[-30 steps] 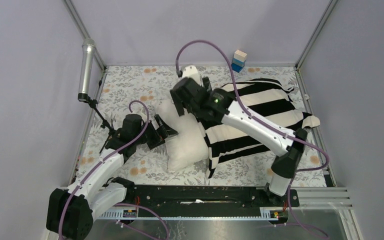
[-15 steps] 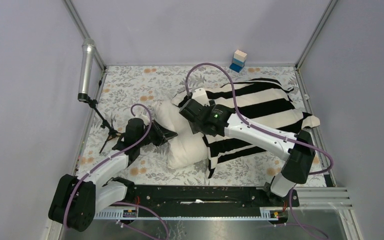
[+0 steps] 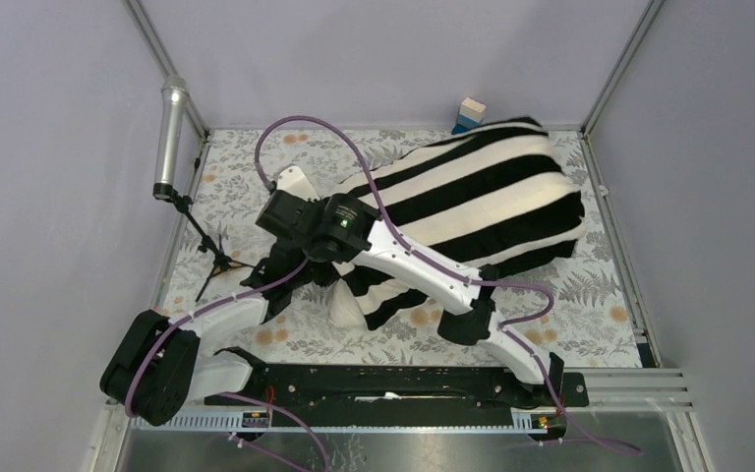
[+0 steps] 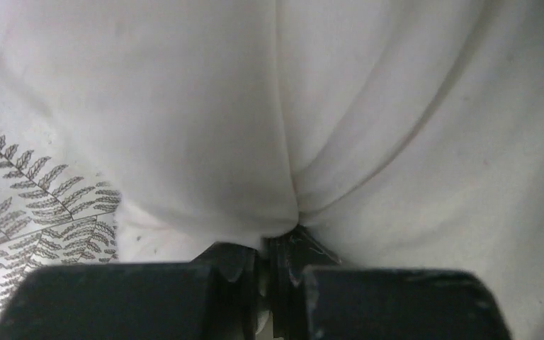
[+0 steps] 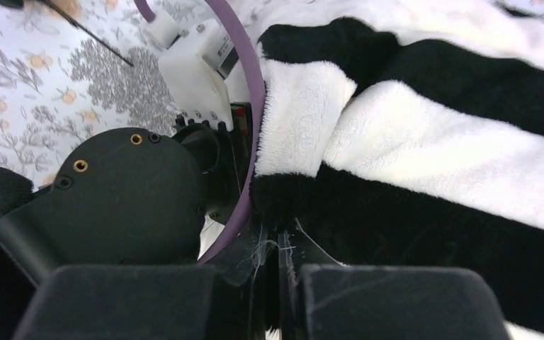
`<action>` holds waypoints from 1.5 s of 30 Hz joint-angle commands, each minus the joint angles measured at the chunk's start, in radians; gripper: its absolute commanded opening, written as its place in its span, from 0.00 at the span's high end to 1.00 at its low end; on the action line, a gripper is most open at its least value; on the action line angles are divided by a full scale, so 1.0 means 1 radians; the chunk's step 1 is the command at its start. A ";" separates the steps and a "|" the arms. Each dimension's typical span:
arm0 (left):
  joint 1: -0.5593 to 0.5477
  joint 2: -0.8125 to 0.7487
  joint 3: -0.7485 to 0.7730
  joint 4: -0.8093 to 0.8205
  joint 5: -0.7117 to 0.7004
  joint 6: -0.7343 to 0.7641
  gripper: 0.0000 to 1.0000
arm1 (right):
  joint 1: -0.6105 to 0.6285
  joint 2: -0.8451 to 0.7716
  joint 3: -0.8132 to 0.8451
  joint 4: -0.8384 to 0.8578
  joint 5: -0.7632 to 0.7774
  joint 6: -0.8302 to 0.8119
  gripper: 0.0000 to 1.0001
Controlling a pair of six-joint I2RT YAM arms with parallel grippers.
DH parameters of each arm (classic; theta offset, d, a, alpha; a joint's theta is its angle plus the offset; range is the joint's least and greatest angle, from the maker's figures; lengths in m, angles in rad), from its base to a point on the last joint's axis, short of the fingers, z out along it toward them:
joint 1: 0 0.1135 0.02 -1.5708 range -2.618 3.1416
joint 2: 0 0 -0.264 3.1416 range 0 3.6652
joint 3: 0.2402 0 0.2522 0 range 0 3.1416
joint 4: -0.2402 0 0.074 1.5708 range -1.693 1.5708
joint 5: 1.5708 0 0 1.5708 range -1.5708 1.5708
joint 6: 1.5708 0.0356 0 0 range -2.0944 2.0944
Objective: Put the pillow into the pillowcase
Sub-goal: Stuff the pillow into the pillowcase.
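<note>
Pillow (image 4: 326, 106): cream, on floral counter (image 3: 246, 167), largely covered by striped pillowcase (image 3: 472, 192), near-left end exposed. Left fingers (image 4: 290, 251) clenched on pillow fabric. Right fingers (image 5: 289, 276) clenched on pillowcase edge beside left wrist.

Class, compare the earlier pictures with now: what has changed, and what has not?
The left gripper shut on the pillow, the right gripper on the pillowcase. The right arm swung left, dragging the pillowcase over most of the pillow. Microphone and blocks stayed.
</note>
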 commanded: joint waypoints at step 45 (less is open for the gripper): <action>-0.024 -0.068 0.206 -0.230 -0.184 -0.127 1.00 | 0.078 -0.792 -1.556 0.691 0.041 0.452 0.02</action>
